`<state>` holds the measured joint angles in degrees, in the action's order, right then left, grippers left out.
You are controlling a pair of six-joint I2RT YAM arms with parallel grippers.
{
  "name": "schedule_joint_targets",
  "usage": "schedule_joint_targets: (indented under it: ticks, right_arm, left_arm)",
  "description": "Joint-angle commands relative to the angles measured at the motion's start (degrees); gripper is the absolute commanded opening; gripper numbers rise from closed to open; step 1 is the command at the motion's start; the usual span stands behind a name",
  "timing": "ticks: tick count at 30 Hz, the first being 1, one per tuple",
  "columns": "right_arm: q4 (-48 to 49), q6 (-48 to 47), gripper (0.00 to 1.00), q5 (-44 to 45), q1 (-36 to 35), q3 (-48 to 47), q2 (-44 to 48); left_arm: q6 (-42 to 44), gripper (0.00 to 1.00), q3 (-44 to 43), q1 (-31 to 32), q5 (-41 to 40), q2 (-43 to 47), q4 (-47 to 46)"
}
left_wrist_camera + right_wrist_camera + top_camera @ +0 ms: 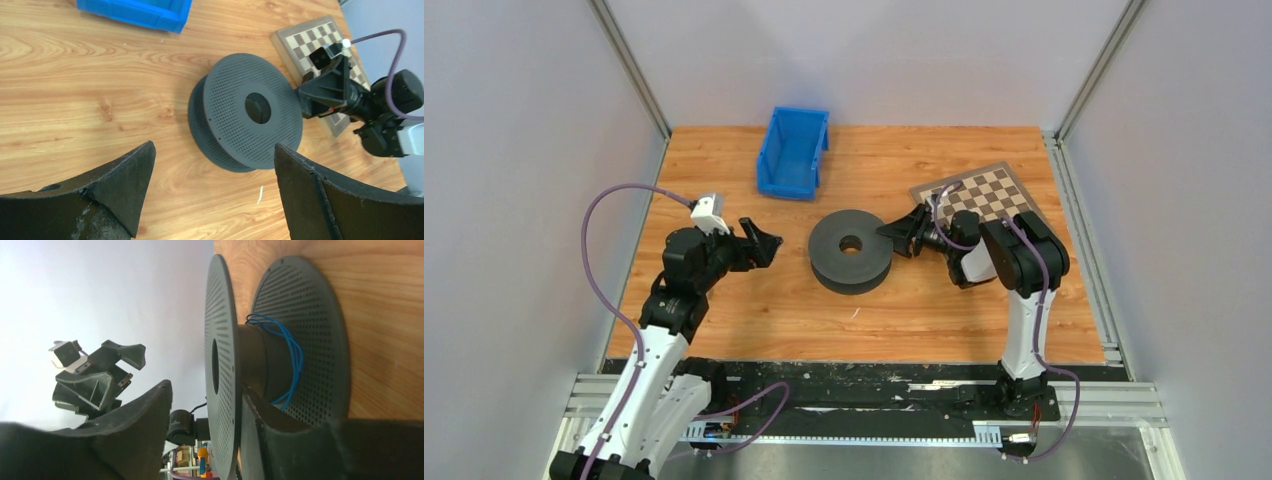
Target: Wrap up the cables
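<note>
The left gripper [214, 147] gapes wide and empty, the spool [240, 95] ahead of it. The right gripper [206, 387] stands part-open, astride the spool's top flange [220, 315], gripping nothing. The blue cable [296, 352] sits wound on the hub just beyond its inner finger.

A robotics lab cell: white panel walls [514, 150], aluminium framing [630, 65], a checkerboard [989, 190].

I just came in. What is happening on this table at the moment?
A black spool lies flat in the middle of the table. A thin blue wire is wound loosely around its hub. The right gripper straddles the spool's upper flange with its jaws open, and a gap shows beside one finger. The left gripper hovers open on the spool's left side and holds nothing.
</note>
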<state>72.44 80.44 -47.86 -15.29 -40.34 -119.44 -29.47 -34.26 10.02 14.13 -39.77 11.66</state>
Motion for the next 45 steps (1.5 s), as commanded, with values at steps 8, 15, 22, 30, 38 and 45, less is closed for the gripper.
schedule_joint_targets:
  ticks: [8, 15, 22, 30, 38, 45]
  right_arm:
    - [-37.7, -20.0, 0.93, 10.0, 1.5, -3.2, 16.2]
    - [-64.2, -33.6, 1.00, 20.0, 2.0, -7.6, 28.9]
    - [-84.2, -47.5, 1.00, 37.6, 1.0, -8.9, 52.0]
    - [-96.3, -52.8, 1.00, 40.9, -0.3, -5.0, 76.0]
    - [-102.0, -51.5, 1.00, 41.3, -0.4, -0.9, 95.5]
    - [-103.0, -48.7, 1.00, 39.8, -0.4, -1.9, 98.4]
  left_arm:
    - [8.6, 0.97, -2.6, -0.4, -0.9, 1.6, 4.2]
    - [9.4, 1.00, -3.1, -0.1, 1.8, 3.0, 5.1]
    - [9.7, 1.00, -3.4, 1.2, 7.5, 5.0, 2.8]
    - [7.8, 1.00, -3.7, 2.3, 14.0, 7.0, -0.6]
    - [6.8, 1.00, -4.0, 2.2, 15.0, 7.8, -1.7]
    - [6.8, 1.00, -3.3, 2.2, 14.3, 10.6, -2.8]
